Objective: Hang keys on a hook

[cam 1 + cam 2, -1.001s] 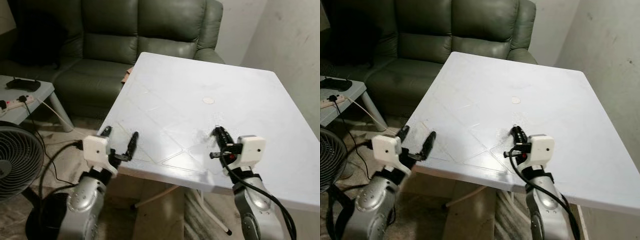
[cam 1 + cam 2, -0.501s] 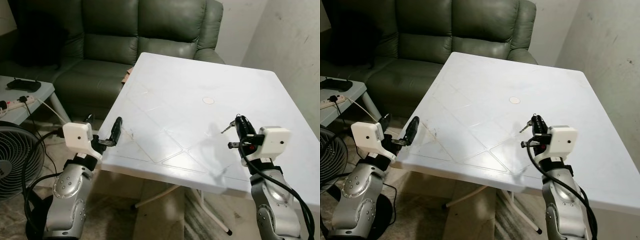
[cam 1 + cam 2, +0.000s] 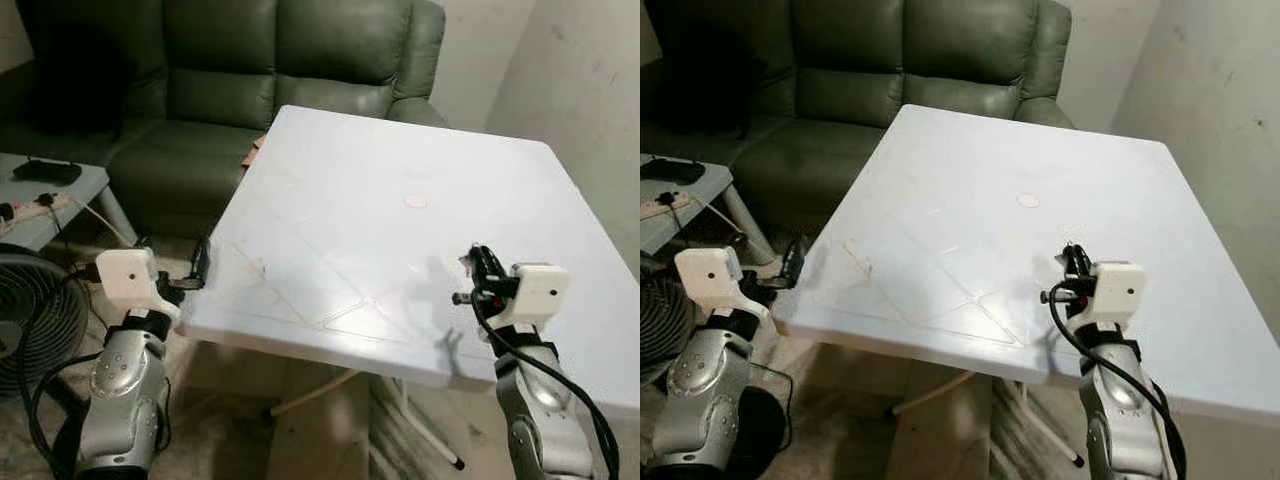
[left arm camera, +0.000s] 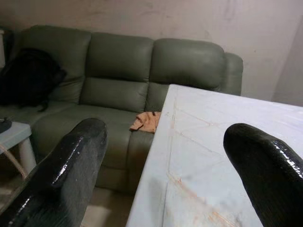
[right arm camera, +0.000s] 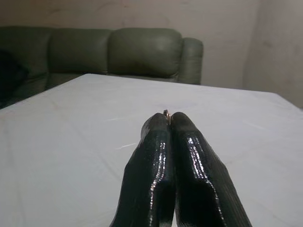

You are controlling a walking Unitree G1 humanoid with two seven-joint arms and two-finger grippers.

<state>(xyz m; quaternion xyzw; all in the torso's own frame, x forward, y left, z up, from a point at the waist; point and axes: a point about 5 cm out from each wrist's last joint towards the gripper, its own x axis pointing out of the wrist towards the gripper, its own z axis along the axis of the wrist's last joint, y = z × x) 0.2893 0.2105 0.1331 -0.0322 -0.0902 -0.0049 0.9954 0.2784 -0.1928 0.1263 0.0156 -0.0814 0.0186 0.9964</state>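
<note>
White plastic table (image 3: 330, 190) stands before a green sofa (image 3: 260, 70) against a pale wall. Over its near right part the right pincer (image 3: 476, 262) is closed tight, fingers (image 5: 177, 156) pressed together. In the right wrist view only a sliver of metal ring, the keys (image 5: 166, 112), peeks out at the tips, so the hold looks thin. Beneath it the table is bare apart from a small round mark (image 3: 415, 201) further in.

Off the table's near left corner, the left pincer (image 3: 172, 276) is spread wide and holds nothing; an orange cloth (image 4: 146, 121) lies on the sofa beyond it.

No hook can be made out. The risk, I judge, is that the keys slip from such a shallow pinch as the arm swings, or twist so the ring misses the hook.
</note>
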